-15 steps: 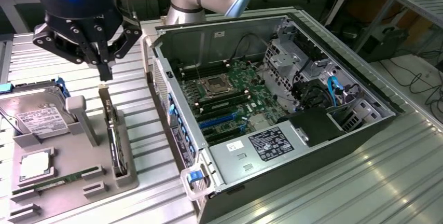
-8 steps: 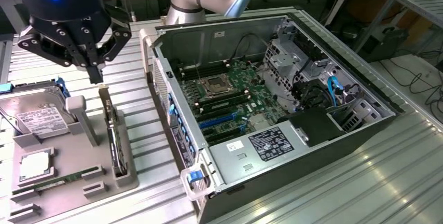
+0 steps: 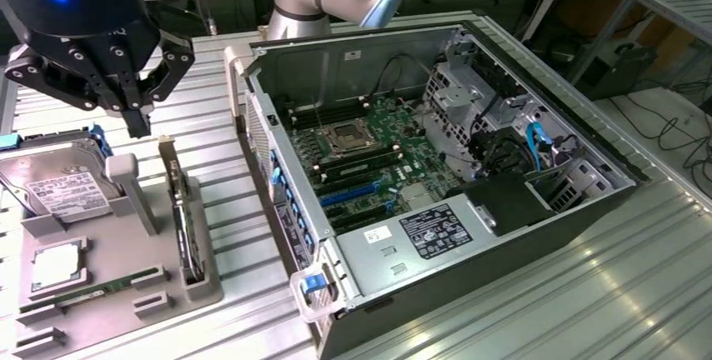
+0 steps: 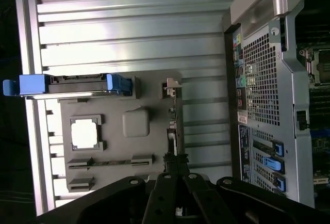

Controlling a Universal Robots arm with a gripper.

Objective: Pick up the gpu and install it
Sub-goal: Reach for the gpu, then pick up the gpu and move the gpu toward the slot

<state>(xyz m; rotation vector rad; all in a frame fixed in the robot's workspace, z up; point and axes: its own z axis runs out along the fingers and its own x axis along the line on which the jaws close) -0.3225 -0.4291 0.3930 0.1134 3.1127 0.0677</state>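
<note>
The gpu stands on edge in a slot along the exterior view's right side of a grey holder tray. It is a thin dark card with a silvery bracket at its far end. In the wrist view the gpu shows edge-on as a narrow strip. My gripper hangs above the tray, just off the card's far end, with its dark fingers together and nothing between them. Seen from the wrist, the gripper sits in line with the card's edge. The open computer case lies on the exterior view's right, its motherboard exposed.
The tray also holds a hard drive with blue rails, a square processor and a green memory stick. Blue expansion slots run across the motherboard. Everything rests on a ribbed metal table.
</note>
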